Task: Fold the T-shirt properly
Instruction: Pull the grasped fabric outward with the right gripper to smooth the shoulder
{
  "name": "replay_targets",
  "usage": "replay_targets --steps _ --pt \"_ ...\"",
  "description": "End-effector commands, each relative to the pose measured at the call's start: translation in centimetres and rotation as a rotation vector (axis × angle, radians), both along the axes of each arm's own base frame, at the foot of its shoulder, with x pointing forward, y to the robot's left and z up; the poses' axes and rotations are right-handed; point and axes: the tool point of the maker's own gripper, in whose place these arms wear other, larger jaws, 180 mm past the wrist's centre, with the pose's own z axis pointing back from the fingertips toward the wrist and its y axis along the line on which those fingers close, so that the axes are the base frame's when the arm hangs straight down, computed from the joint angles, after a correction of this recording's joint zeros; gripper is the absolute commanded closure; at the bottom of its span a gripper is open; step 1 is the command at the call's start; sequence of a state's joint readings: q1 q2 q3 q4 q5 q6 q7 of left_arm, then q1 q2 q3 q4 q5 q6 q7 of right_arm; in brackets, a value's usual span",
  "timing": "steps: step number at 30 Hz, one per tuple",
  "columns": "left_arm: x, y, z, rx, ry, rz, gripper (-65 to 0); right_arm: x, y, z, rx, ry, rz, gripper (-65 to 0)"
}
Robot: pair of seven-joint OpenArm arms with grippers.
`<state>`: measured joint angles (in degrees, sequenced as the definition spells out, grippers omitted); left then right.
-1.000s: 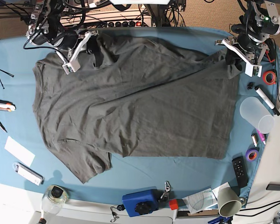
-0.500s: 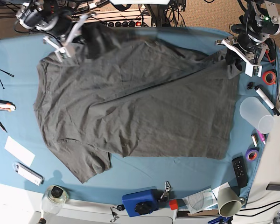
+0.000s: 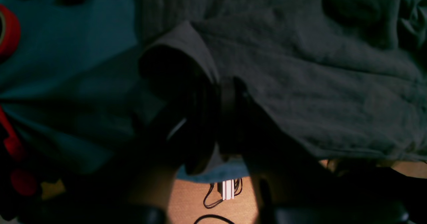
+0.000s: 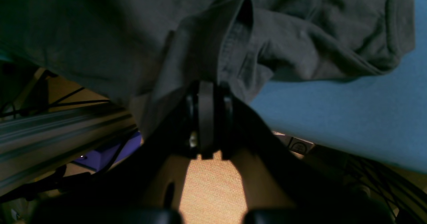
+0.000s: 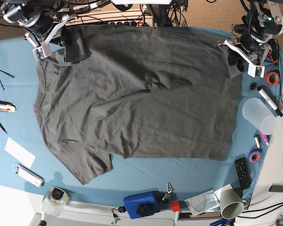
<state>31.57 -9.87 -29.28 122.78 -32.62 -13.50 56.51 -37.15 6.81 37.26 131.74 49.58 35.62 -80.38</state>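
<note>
In the left wrist view the left gripper (image 3: 218, 94) has its jaws pinched on a hem corner of the dark grey T-shirt (image 3: 317, 84), which lies over the blue table cloth (image 3: 73, 67) near a red tape roll (image 3: 8, 34). In the right wrist view the right gripper (image 4: 208, 90) is clamped on a folded sleeve edge of the shirt, no label print legible. In the base view the shirt's far edge is held up by both grippers, its near part lying on the cloth, with a clear plastic cup (image 5: 259, 115) and a paper cup (image 5: 231, 203) tipped on their sides; I cannot tell what they hold.

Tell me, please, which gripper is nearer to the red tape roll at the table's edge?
Left. The left gripper, shut on the T-shirt corner, sits just beside the red tape roll. The right gripper holds the sleeve at the table's opposite end.
</note>
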Motion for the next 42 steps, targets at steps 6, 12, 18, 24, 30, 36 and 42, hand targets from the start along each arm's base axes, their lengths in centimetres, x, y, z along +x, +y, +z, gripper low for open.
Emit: replay_targets --steps 6,12,18,24,30,36,42 --pt "0.4 0.0 0.9 0.001 -0.035 -0.006 -9.9 0.4 1.2 1.1 0.037 -0.056 0.065 0.0" --pt "0.4 0.0 0.9 0.001 -0.037 -0.006 -9.9 0.5 1.8 1.5 0.063 -0.075 0.088 -2.0" --pt "0.4 0.0 0.9 0.001 -0.037 -0.006 -9.9 0.5 1.8 1.5 0.065 -0.074 0.086 0.0" --pt "0.4 0.0 0.9 0.001 -0.035 -0.006 -9.9 0.5 1.7 1.5 0.062 -0.074 0.083 0.0" --pt "0.4 0.0 0.9 0.001 -0.036 -0.006 -9.9 0.4 -1.4 2.2 -0.002 -0.085 -0.014 0.0" --pt "0.5 0.0 0.9 0.001 -0.038 -0.006 -9.9 -0.2 -5.4 3.9 -0.078 -0.129 -0.136 0.0" --pt "0.5 0.0 0.9 0.001 -0.037 -0.006 -9.9 0.2 -4.5 4.9 -0.035 -0.184 -0.093 0.0"
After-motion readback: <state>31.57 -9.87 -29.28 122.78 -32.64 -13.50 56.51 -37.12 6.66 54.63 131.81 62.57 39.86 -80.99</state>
